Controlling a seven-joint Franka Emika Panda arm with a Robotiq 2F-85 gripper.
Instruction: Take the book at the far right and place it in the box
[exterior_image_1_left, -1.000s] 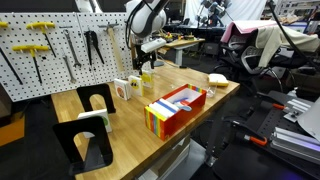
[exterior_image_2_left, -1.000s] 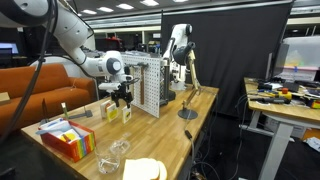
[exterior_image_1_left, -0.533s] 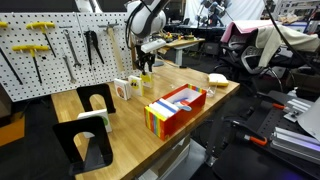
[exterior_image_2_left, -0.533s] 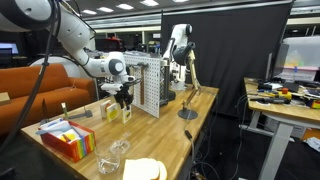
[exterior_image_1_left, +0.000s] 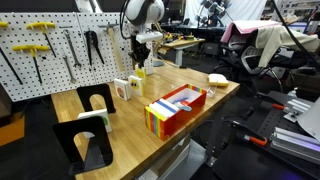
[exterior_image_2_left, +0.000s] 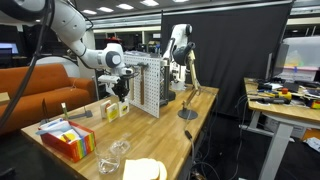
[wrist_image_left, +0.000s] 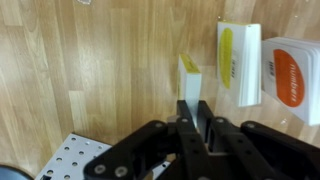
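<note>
Yellow and thin, the book (wrist_image_left: 188, 68) looks light but floppy; your hand (wrist_image_left: 196, 106) pinches its edge, the book jutting straight out beyond it. Hold near the stiffer spine.

The gripper (wrist_image_left: 194, 106) seems to hide the near end of the book (wrist_image_left: 188, 66).

You have the book (wrist_image_left: 188, 68) in your gripper (wrist_image_left: 193, 104), two small books (wrist_image_left: 240, 62) just beside it on the table (wrist_image_left: 100, 60); the box (exterior_image_1_left: 178, 106) stands before them, apart.
</note>
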